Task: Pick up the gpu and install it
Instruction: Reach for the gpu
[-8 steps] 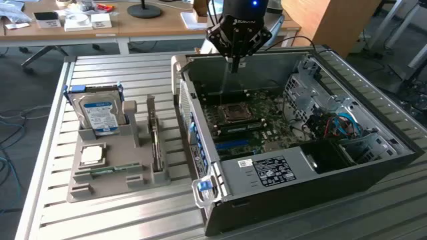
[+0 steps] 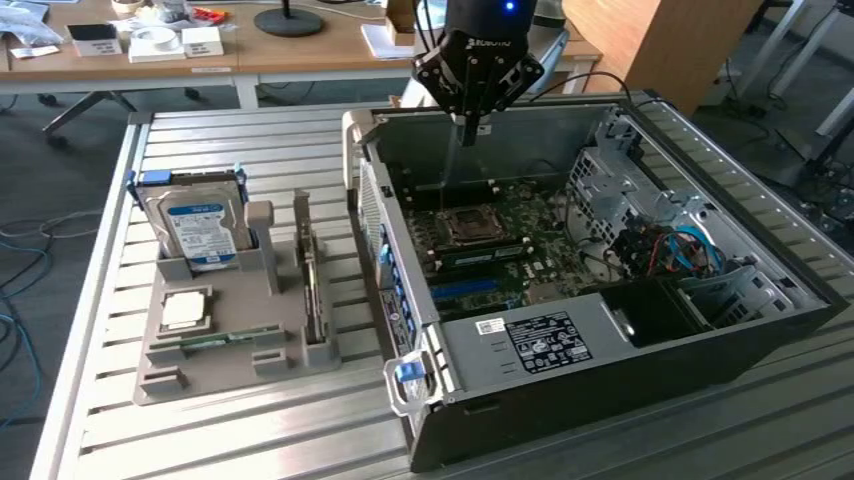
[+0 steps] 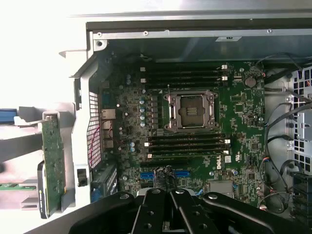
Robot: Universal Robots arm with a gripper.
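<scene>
Claw (image 2: pixel 470 125) pressed together, empty, over the motherboard (image 2: pixel 497 240); gpu (image 2: pixel 312 275) standing in grey rack (image 2: pixel 214 362) warrants a square top-edge grip.

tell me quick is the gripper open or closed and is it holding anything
gripper: closed, holding nothing, over the open computer case; the gpu sits in its gray holder.

Your arm (image 2: pixel 489 12) hangs at the far side of the scene in the exterior view, wrist upright and gripper (image 2: pixel 470 128) pointing straight down. The fingers (image 3: pixel 152 209) are drawn together into one narrow tip (the wrist view has them meeting at the middle). Their black linkages splay out to either side behind it.
</scene>
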